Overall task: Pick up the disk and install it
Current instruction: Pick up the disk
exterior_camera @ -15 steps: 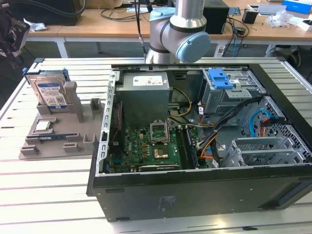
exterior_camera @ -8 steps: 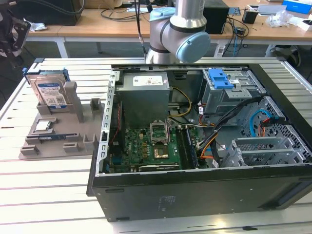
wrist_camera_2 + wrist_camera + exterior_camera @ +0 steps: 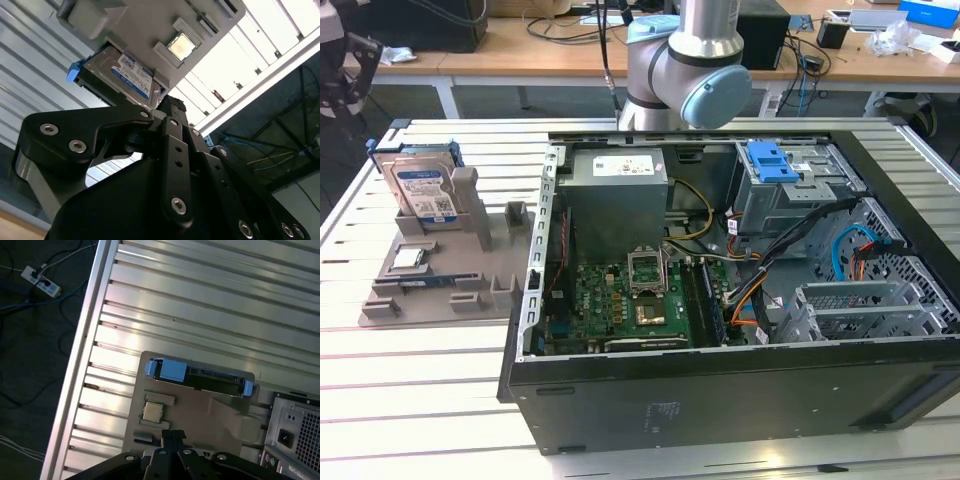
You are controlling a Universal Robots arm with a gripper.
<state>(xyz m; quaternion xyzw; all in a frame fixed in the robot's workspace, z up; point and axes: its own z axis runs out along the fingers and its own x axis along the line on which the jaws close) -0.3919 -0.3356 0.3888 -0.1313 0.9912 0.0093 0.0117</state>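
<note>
Room: workshop with wooden desks [image 3: 520,60] along the top of the exterior view, strewn with cables. The first wrist view shows a dark floor and a power strip [image 3: 41,280].
Table [image 3: 420,380]: aluminium slatted top, ribbed and shiny, spanning the exterior view, with bare slats at lower left.
Computer case [image 3: 720,400]: black tower lying on its side with the panel off, centre to right of the exterior view. Motherboard and cables are exposed, and a blue clip [image 3: 772,160] sits on the drive cage at upper right.
Arm [image 3: 690,60]: grey and pale-blue joint at top centre of the exterior view, behind the case.
Holder [image 3: 480,210]: grey plastic fixture at the exterior view's left, just beside the case.
Disk [image 3: 425,192]: silver drive with white-and-blue label and blue frame, standing on edge in the holder's slot at upper left of the exterior view.
Handling: judged rigid, dense for its size, smooth-faced and shock-sensitive. The exposed upper part looks the best hold, pinched across the thickness and clear of the connector.
Gripper [image 3: 172,436]: black linkage facing the holder, apart from the disk and holding nothing. Whether the jaws are open or closed cannot be told.
Chip [image 3: 408,258]: small silver square lying flat in a holder recess, near the disk.
</note>
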